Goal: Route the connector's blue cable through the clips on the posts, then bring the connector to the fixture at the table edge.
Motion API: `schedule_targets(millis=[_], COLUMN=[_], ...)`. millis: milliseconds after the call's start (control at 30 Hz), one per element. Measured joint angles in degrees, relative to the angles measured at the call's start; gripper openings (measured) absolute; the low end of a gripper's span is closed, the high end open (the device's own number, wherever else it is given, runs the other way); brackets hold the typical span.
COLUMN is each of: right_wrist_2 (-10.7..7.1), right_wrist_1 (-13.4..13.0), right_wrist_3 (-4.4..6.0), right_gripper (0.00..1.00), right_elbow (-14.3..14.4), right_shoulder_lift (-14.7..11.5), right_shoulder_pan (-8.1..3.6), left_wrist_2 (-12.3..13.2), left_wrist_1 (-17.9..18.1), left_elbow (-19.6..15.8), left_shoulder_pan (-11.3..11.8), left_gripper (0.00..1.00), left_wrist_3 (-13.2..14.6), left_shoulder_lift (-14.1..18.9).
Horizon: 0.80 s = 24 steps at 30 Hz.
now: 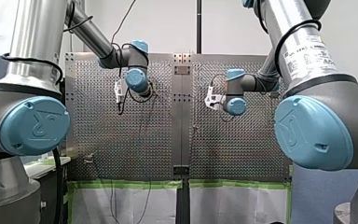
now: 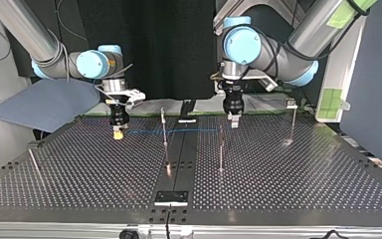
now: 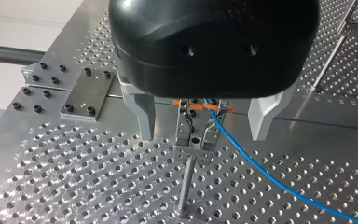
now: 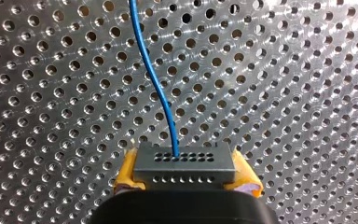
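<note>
Right wrist view: right claw (image 4: 185, 175) clamped on connector (image 4: 185, 163) w/ yellow pads, prob. to hold blue cable (image 4: 156, 88) taut above desk (image 4: 284, 93). Left wrist view: left claw (image 3: 204, 135) apart, straddling clip (image 3: 193, 140) on post (image 3: 185, 186), cable across clip top; likely placed to press it in. Top view: cable strung left-centre to centre. Front view: sticker (image 1: 307, 56) on right arm (image 1: 279, 23), text too small to read.

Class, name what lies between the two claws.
In the top view, the blue cable stretches between the right claw and the left claw, crossing a thin post.
</note>
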Motion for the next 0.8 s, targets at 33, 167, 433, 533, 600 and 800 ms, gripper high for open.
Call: schedule_targets(millis=[33,167,433,533,600,800], right_wrist_2=[0.00,0.00,0.00,0.00,0.00,0.00], right_wrist_1=[0.00,-0.01,-0.02,-0.09,-0.16,-0.28], right_wrist_3=[0.00,0.00,0.00,0.00,0.00,0.00], right_gripper=[0.00,0.00,0.00,0.00,0.00,0.00], right_elbow=[0.00,0.00,0.00,0.00,0.00,0.00], right_shoulder_lift=[0.00,0.03,0.07,0.09,0.10,0.10], right_shoulder_pan=[0.00,0.03,0.02,0.02,0.02,0.00], left_wrist_2=[0.06,0.07,-0.03,-0.04,-0.04,-0.05], left_wrist_1=[0.04,0.08,-0.03,-0.13,-0.15,-0.17], left_elbow=[-0.01,-0.05,-0.06,-0.06,-0.06,-0.08], left_shoulder_pan=[-0.06,-0.38,-0.52,-0.53,-0.53,-0.55], left_gripper=[1.00,1.00,1.00,1.00,1.00,1.00], left_wrist_3=[0.17,0.82,1.09,1.13,1.15,1.11], left_shoulder_lift=[0.00,-0.02,-0.04,-0.04,-0.03,-0.05])
